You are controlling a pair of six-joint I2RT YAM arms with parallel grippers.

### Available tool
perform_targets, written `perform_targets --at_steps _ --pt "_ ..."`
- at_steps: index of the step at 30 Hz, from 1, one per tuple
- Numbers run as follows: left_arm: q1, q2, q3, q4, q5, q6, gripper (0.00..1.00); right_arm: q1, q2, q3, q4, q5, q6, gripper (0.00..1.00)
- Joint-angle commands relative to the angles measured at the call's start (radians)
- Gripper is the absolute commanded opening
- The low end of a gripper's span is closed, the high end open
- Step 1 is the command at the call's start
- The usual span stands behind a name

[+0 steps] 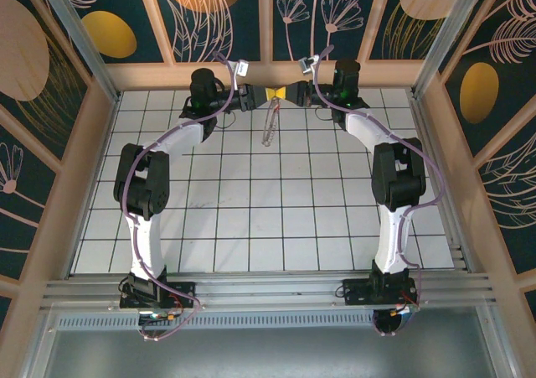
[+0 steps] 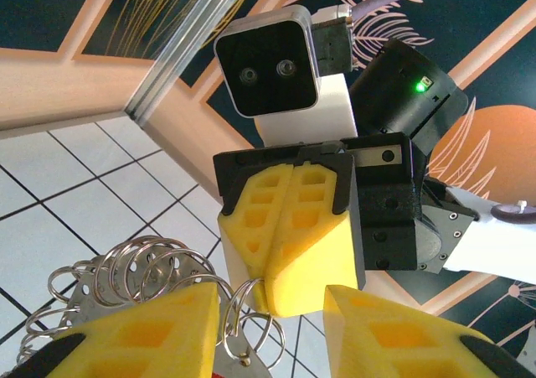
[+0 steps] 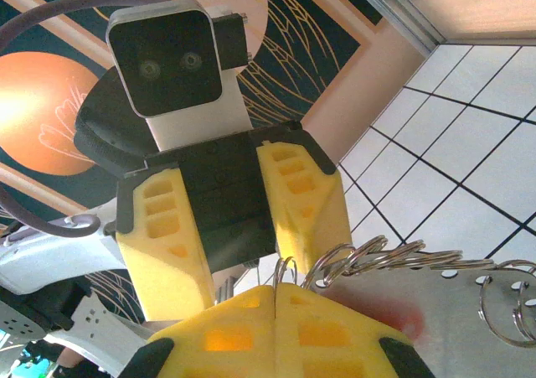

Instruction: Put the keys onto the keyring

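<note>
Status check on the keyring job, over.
Left gripper open, nose to nose with the right. Right gripper shut on the keyring, loops hanging free. Nothing blocking.

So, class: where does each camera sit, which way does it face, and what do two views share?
Top external: above and behind the bases, looking down on the tiled table; both arms, left claw and right claw meeting at the far edge.
Left wrist: on the left wrist, facing the shut right claw; own open fingers at the bottom.
Right wrist: facing the left claw; own shut fingers at the bottom.
Shared: the wrist views face each other, both showing the keyring between the claws.
</note>
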Motion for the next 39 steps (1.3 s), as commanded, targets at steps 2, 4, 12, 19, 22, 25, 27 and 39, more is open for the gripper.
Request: perform_targets --at_steps 2,4,12,19,22,25,27,39 --pt "-0.006 -0.029 -0.002 0.052 0.0 -0.009 0.3 -0.012 -0.013 0.013 0.008 0.001 -0.026 0.0" --pt "-0.006 -0.03 -0.005 0.057 0.003 -0.011 0.27 -0.013 -0.012 0.013 0.008 0.002 -0.026 0.0" --pt "-0.012 -0.031 -0.016 0.071 0.023 -0.016 0.28 -0.015 -0.007 0.016 0.009 0.01 -0.02 0.0" --pt "-0.023 -0.026 -0.005 0.064 0.024 -0.009 0.29 -0.014 -0.008 0.018 0.017 0.007 -0.012 0.0" --pt "-0.024 -0.022 0.003 0.058 0.025 -0.006 0.24 -0.013 -0.008 0.019 0.014 0.004 -0.013 0.0" --pt "-0.027 -0.02 0.009 0.05 0.027 0.0 0.21 -0.011 -0.008 0.022 0.007 0.001 -0.019 0.0" --pt "-0.028 -0.019 0.014 0.042 0.027 0.006 0.19 -0.012 -0.007 0.022 0.003 0.001 -0.022 0.0" --pt "-0.04 -0.013 0.034 -0.007 0.015 0.04 0.21 -0.007 -0.013 0.035 -0.022 0.0 -0.038 0.0"
